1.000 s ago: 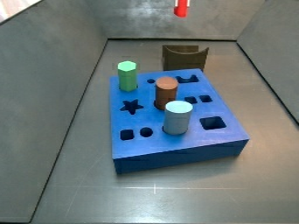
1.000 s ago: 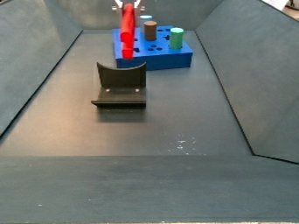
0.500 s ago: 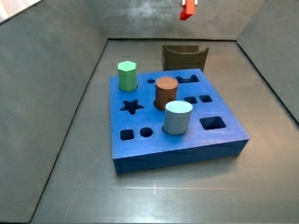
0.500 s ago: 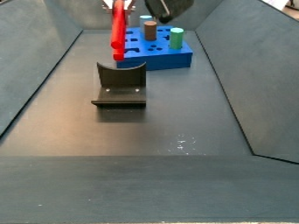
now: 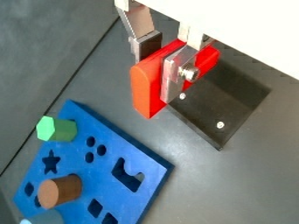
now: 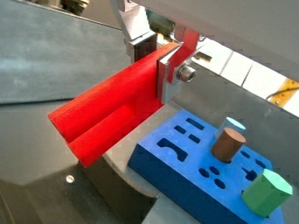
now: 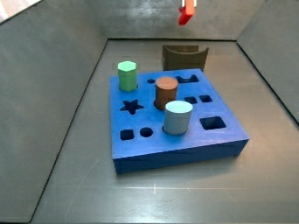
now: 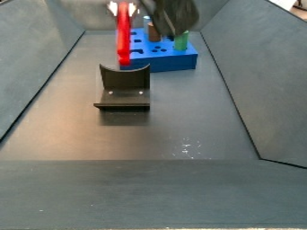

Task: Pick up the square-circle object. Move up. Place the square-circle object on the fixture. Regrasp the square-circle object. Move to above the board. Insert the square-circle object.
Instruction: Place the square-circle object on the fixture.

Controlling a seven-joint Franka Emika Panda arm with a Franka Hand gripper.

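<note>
Pickup and lift look done: the jaws [image 5: 176,68] are clamped on the square-circle object [image 8: 122,38], held at a slant just above the fixture [image 8: 122,86], at 12 o'clock from the board [image 7: 176,131]; placing, regrasping and inserting remain.

The gripper [image 5: 170,63] has flat silver plate fingers [image 5: 142,24] with dark pads, fixed under a white body. A small screw head shows on one plate in both wrist views.
</note>
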